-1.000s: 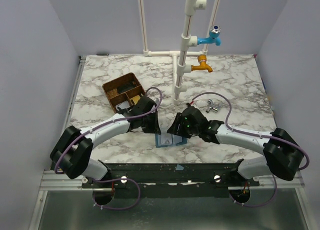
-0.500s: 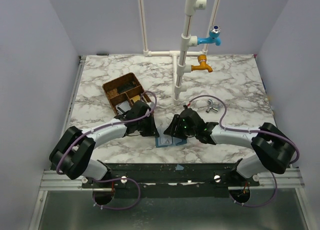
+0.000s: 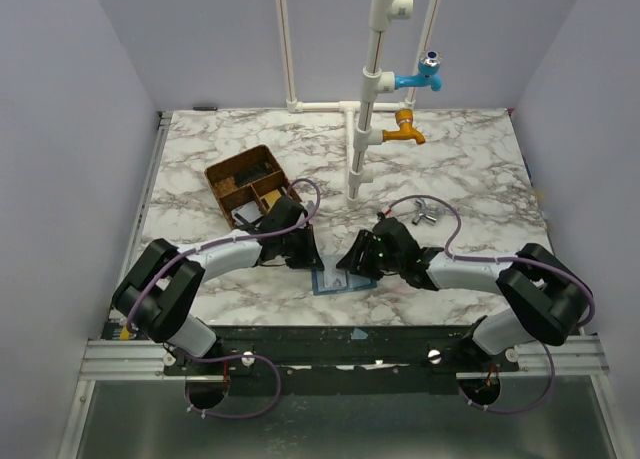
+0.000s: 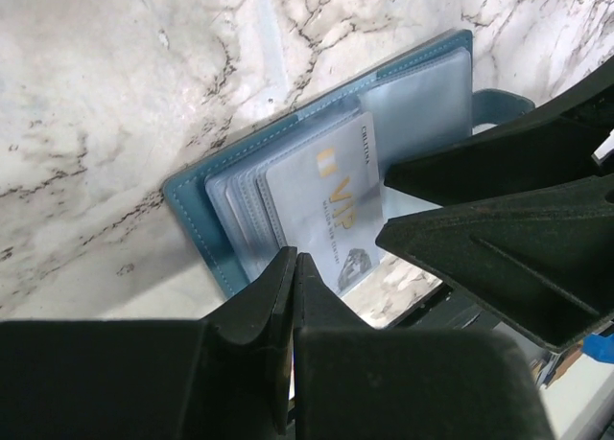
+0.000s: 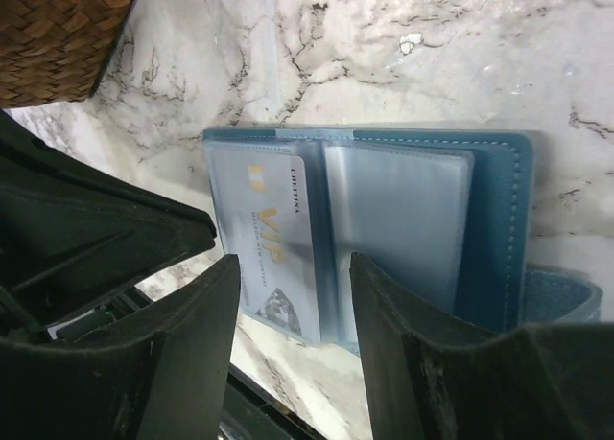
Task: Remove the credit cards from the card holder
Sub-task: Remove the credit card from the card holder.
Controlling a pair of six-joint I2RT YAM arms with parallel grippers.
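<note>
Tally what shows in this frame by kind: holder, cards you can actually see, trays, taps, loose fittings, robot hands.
Blue card holder: 1
Printed card showing in its sleeve: 1 (whether other sleeves hold more cannot be told)
Woven brown tray: 1
Taps: 2, blue tap and orange tap
Loose metal fitting: 1
Hands: 2, left hand and right hand
Total: 8

the card holder (image 5: 500, 231) looks like stitched leather with glossy clear plastic sleeves (image 5: 408, 220), the table (image 5: 432, 57) smooth marbled.

The credit card (image 5: 273, 258) in the card holder (image 5: 499, 229) reads "VIP" and, smaller, "CHLITINA".
</note>
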